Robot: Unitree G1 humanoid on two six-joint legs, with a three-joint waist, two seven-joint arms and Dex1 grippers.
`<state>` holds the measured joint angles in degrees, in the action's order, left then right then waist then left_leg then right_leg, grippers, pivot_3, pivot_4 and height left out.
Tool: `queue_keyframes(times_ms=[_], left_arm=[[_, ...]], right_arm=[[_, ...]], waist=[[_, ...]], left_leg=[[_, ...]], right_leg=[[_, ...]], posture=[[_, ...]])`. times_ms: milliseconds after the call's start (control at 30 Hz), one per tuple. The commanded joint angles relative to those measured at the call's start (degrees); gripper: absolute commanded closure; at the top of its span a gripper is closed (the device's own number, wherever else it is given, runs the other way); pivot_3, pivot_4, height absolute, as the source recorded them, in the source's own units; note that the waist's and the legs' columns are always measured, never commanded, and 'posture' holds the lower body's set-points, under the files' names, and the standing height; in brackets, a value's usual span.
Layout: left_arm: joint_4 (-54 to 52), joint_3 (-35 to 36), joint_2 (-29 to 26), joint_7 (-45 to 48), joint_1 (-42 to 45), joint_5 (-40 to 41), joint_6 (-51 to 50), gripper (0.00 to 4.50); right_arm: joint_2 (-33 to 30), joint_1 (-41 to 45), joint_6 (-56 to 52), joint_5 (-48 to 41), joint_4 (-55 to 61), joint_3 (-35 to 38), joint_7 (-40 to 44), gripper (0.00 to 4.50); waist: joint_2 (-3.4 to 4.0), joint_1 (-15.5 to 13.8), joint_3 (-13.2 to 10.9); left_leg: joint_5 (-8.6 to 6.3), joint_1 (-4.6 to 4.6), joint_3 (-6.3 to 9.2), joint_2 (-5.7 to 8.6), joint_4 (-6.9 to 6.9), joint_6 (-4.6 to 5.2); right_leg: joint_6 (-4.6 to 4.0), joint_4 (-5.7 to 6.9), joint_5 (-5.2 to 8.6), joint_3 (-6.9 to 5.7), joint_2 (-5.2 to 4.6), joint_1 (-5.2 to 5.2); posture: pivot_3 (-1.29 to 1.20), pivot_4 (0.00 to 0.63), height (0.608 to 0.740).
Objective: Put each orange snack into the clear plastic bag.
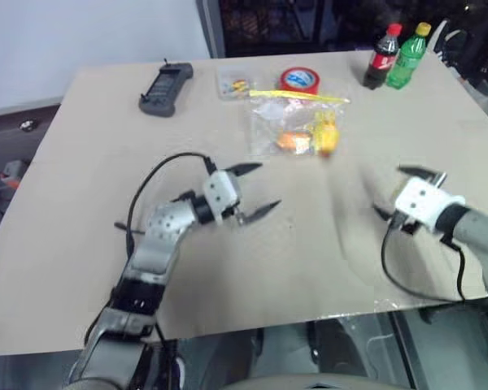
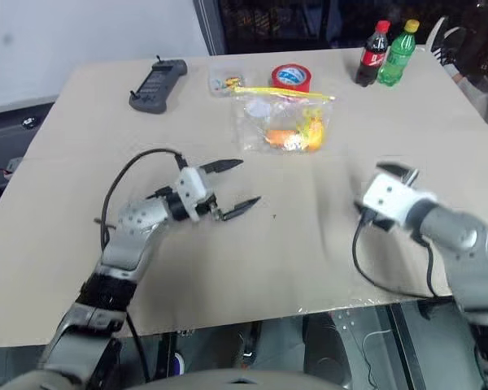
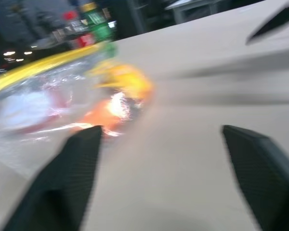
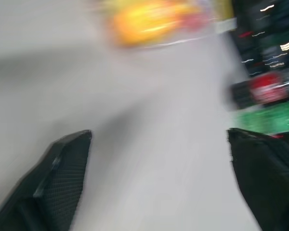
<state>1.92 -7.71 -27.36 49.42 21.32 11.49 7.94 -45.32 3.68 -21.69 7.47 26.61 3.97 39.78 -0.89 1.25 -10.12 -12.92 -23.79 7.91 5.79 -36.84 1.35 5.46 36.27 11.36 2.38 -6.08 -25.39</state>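
Snacks (image 1: 294,140) in bag (image 1: 270,122), table (image 1: 81,187) ctr.

Beige desk (image 1: 81,244) fills mid-frame; white wall (image 1: 81,41) at 11 o'clock, dark shelving (image 1: 293,24) at 12, grey floor (image 1: 8,138) at 9.

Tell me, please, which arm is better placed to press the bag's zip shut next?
Left, probably. The left gripper is open, points toward the clear plastic bag and sits nearer it. The right gripper is open too, but farther off to the side.
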Motion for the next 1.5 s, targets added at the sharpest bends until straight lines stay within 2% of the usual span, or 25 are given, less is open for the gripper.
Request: queue_keyframes(times_ms=[33, 233, 433, 533, 700, 800, 900, 1200, 1267, 1333, 1500], left_arm=[[-12.35, 3.98, -3.55, 1.91, -4.57, 8.64, -9.27, 0.10], [-13.06, 8.10, -5.36, -0.62, -4.94, 10.41, -15.13, 0.10], [-12.72, 8.86, -3.52, -7.47, -3.71, 6.81, -18.21, 0.10], [-11.75, 9.86, -0.55, -15.40, -1.60, 5.39, -23.70, 0.10], [-8.03, 9.50, 3.74, -24.15, 5.30, 2.43, -30.12, 0.10], [-5.61, 10.14, 5.81, -26.51, 9.27, 3.22, -34.09, 0.10], [-5.46, 10.96, 6.76, -27.82, 10.18, 3.65, -36.08, 0.10], [-10.13, 12.01, 6.50, -29.70, 7.33, 3.22, -38.36, 0.10], [-11.25, 12.34, 6.28, -30.19, 6.68, 3.09, -38.65, 0.00], [-12.16, 12.91, 6.08, -30.63, 6.15, 3.25, -39.06, 0.00], [-13.64, 14.04, 5.78, -31.24, 5.11, 3.39, -39.46, 0.00]], right_arm=[[1.87, -3.34, -5.41, -7.49, 8.34, 8.13, 1.55, 0.00], [3.05, -2.33, -4.87, -10.02, 7.33, 8.82, 0.13, 0.00], [4.36, 4.71, -3.10, -7.60, 1.74, 1.60, -1.95, 0.00], [9.30, 14.60, -4.85, -6.95, -7.19, -3.95, -4.17, 0.00], [18.49, 26.73, -6.56, -8.84, -22.87, -6.42, -6.69, 0.00], [23.02, 34.07, -5.78, -9.30, -35.63, -5.56, -9.43, 0.00], [27.48, 42.13, -4.08, -11.69, -49.72, -1.71, -13.38, 0.00], [30.84, 58.38, 12.63, -11.52, -83.63, 0.21, -14.81, 0.00], [31.13, 60.23, 14.74, -11.30, -88.08, -0.08, -13.96, 0.53], [31.34, 61.28, 16.18, -11.21, -90.94, -0.24, -12.65, 1.37], [31.54, 62.46, 19.98, -11.42, -94.05, 0.24, -9.84, 3.89]], waist=[[0.11, -0.14, -0.07], [0.23, -0.36, -0.22], [0.19, -0.44, -0.19], [0.19, -0.26, -0.19], [0.16, -0.73, -0.20], [0.14, -0.69, -0.21], [0.15, -0.31, -0.21], [0.15, 0.90, -0.21], [0.16, 1.14, -0.21], [0.16, 1.20, -0.21], [0.16, 1.40, -0.21]], left_leg=[[-0.12, 0.16, -0.02, -0.04, -0.01, 0.21], [-0.32, 1.82, -0.07, -0.62, -0.23, -0.06], [-0.16, 1.76, -0.23, -0.72, -0.28, 0.18], [-0.06, 1.40, -0.33, -0.74, -0.20, 0.02], [-0.01, 1.05, -0.28, -0.64, -0.21, -0.07], [-0.01, 0.99, -0.21, -0.45, -0.22, -0.06], [-0.01, 1.03, -0.22, -0.43, -0.21, -0.07], [0.01, 0.90, -0.50, -0.43, 0.23, -0.09], [0.01, 0.88, -0.60, -0.43, 0.30, -0.08], [0.01, 0.87, -0.63, -0.45, 0.32, -0.08], [0.01, 0.89, -0.73, -0.48, 0.33, -0.08]], right_leg=[[0.01, -0.01, 0.00, 0.02, 0.03, 0.16], [0.13, -0.33, 0.10, -0.29, 0.27, 2.19], [0.18, -0.37, -0.06, -0.46, 0.24, 2.06], [0.03, -0.39, -0.32, -0.38, 0.30, 1.60], [0.00, -0.41, -0.34, -0.39, 0.27, 1.33], [0.01, -0.42, -0.34, -0.41, 0.17, 1.34], [0.00, -0.40, -0.35, -0.40, 0.16, 1.33], [-0.03, -0.42, -0.35, -0.02, 0.16, 0.87], [-0.02, -0.42, -0.35, 0.09, 0.15, 0.79], [-0.02, -0.40, -0.35, 0.12, 0.16, 0.72], [-0.02, -0.36, -0.35, 0.17, 0.20, 0.68]], posture=[[0.00, 0.150, 0.740], [0.00, 0.150, 0.740], [0.00, 0.150, 0.740], [0.00, 0.150, 0.740], [0.00, 0.150, 0.740], [0.00, 0.150, 0.740], [0.00, 0.150, 0.740], [0.00, 0.150, 0.740], [0.00, 0.150, 0.740], [0.00, 0.150, 0.740], [0.00, 0.150, 0.740]])
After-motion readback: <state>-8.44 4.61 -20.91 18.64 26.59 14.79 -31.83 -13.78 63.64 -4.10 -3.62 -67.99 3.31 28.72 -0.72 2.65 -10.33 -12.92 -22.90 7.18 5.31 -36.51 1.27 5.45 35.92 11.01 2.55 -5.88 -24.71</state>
